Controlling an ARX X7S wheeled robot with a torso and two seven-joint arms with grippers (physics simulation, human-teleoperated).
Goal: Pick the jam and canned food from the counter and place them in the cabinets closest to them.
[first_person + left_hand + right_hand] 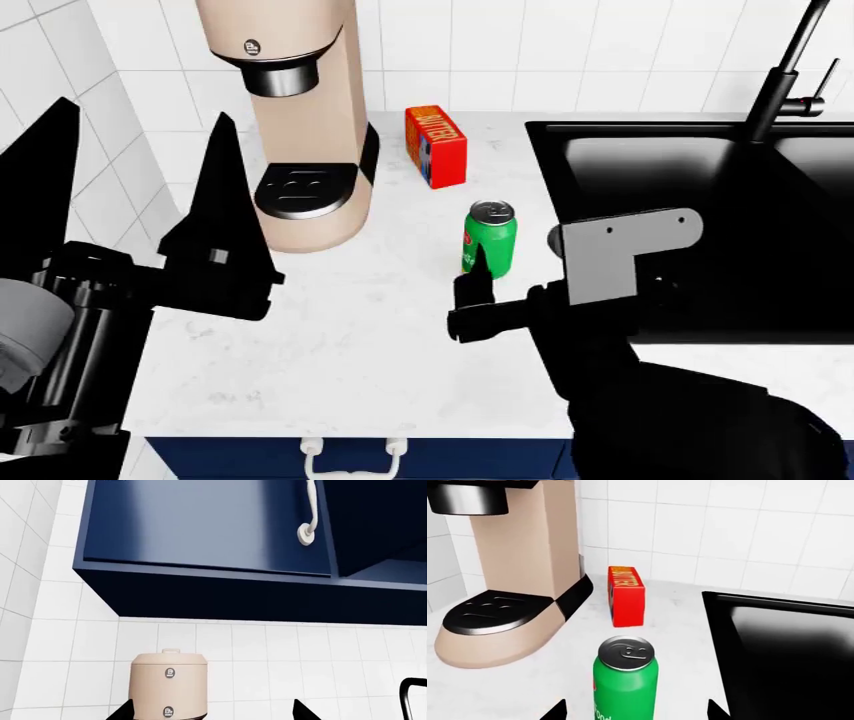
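Here the green can (490,238) stands upright on the white table (360,340), at 5 o'clock of the coffee maker (291,110), red box (437,146) at its 11. Label text only partly readable: "Food". Right pincer (635,711) open, fingertips flanking the can, not touching. Left pincer (127,215) open, raised, empty.

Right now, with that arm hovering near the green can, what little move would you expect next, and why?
Probably a short push forward of the right gripper, then closing. In its wrist view the canned food stands upright on the counter, between the two open fingertips but not yet deep between them. Nothing touches the can; the red box and the coffee machine stand clear behind it.
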